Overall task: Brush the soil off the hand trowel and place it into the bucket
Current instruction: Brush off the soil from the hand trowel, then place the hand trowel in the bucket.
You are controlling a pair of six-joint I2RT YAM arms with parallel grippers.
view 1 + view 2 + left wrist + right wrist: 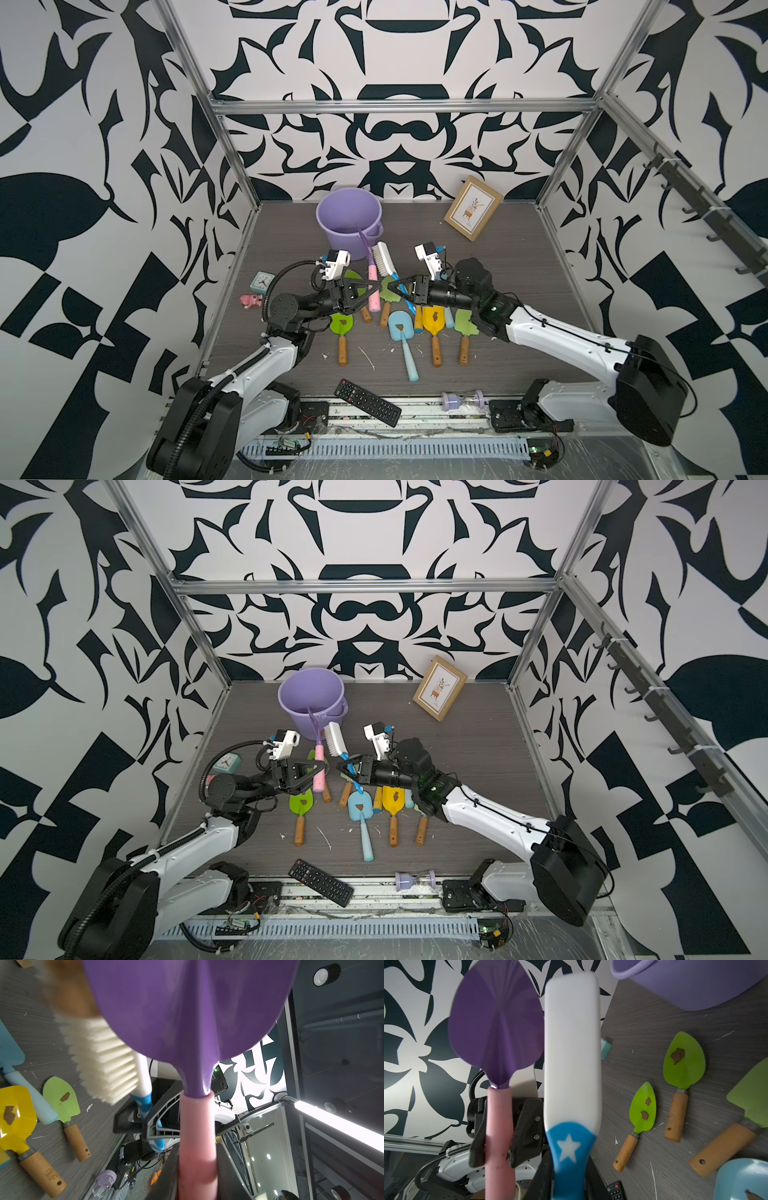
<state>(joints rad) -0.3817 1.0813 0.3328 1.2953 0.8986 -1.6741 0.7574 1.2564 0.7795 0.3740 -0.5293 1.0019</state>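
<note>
Centrally, glossy purple leaf-shaped trowel (496, 1028), cream-bristled brush (104, 1059), round lilac bucket (338, 241)

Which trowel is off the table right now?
The purple-bladed trowel, clamped by its pink handle in the left gripper. The other trowels, green, yellow and blue, all lie on the table.

The left wrist view cuts off the blade of the purple trowel (187, 1012) and blurs the brush (104, 1059); the right wrist view crops the bucket (695, 985).
</note>
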